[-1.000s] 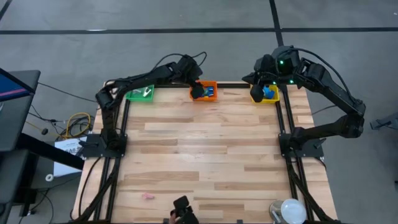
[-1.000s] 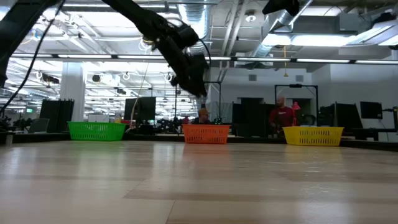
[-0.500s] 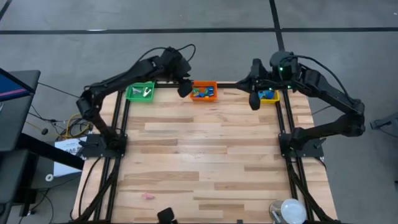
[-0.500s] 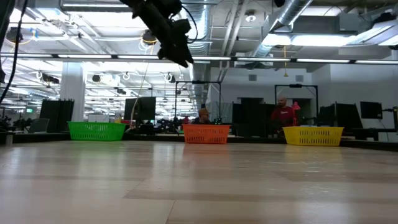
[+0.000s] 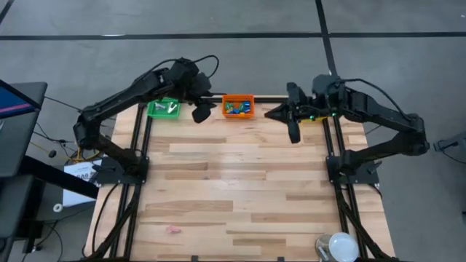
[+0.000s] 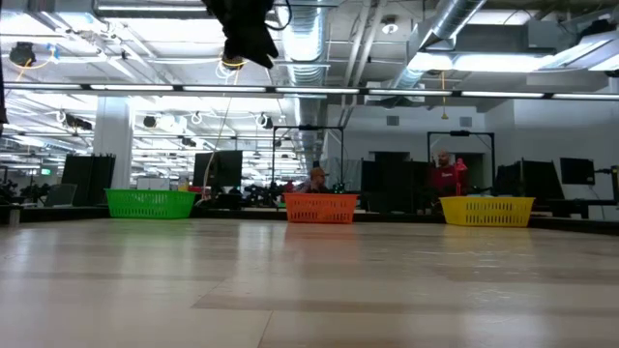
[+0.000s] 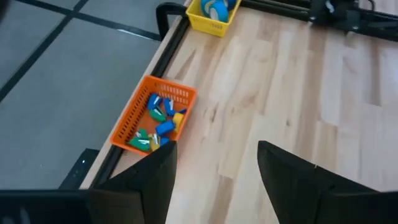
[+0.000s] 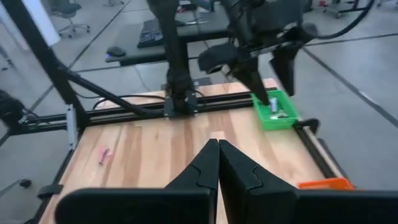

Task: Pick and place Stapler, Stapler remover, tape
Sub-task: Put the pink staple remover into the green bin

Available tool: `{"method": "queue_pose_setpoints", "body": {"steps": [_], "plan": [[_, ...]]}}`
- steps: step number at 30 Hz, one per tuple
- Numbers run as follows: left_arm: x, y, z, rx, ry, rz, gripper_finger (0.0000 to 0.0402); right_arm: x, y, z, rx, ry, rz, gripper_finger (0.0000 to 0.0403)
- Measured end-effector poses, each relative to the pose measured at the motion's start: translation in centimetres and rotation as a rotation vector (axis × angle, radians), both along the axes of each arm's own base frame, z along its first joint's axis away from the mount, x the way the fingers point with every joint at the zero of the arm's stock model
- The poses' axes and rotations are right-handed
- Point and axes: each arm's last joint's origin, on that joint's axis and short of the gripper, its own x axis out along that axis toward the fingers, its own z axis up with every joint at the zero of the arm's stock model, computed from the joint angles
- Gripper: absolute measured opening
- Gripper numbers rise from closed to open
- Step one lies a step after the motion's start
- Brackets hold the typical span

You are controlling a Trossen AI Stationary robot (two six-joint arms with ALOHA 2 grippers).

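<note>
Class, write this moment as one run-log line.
left gripper: open, empty, raised between green bin and orange bin | right gripper: shut, empty | tabletop: small pink item near front

This is a large robotics lab or industrial workshop hall. The low view looks past the wooden tabletop (image 6: 309,280) into an open room with exposed ceiling ducts (image 6: 455,24), rows of strip lights and dark monitors (image 6: 218,169) on distant benches, where a person in a red top (image 6: 446,177) stands. From above, a grey concrete floor (image 5: 218,58) surrounds the black-framed rig, with loose cables (image 5: 87,145) beside it.
</note>
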Motion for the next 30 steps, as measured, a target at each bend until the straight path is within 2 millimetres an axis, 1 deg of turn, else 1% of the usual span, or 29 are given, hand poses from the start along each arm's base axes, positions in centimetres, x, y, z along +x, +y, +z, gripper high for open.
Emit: {"method": "queue_pose_setpoints", "body": {"steps": [5, 9, 13, 17, 21, 30], "plan": [[-0.8, -1.5, 0.7, -0.015, 0.004, -0.040, 0.0214, 1.6, 1.4, -0.4, 0.021, -0.010, 0.052, 0.0000], [-1.6, -3.1, 0.6, -0.068, 0.070, -0.093, 0.0214, 2.0, 2.3, -0.7, 0.022, 0.012, 0.004, 0.0000], [-2.5, -5.4, 0.5, -0.083, 0.179, -0.198, 0.0214, 2.0, 2.7, -0.5, 0.019, -0.001, -0.011, 0.0000], [-3.3, -8.1, 1.1, -0.036, 0.209, -0.342, 0.0220, 2.0, 2.8, -0.6, 0.032, 0.001, -0.013, 0.0000], [-3.9, -10.4, 1.6, -0.011, 0.214, -0.449, 0.0242, 2.0, 2.8, -0.6, 0.032, 0.002, -0.014, 0.0000], [-4.2, -15.0, 1.4, -0.029, 0.261, -0.599, 0.0321, 2.0, 2.8, -0.6, 0.033, 0.005, -0.014, 0.0000]]}}
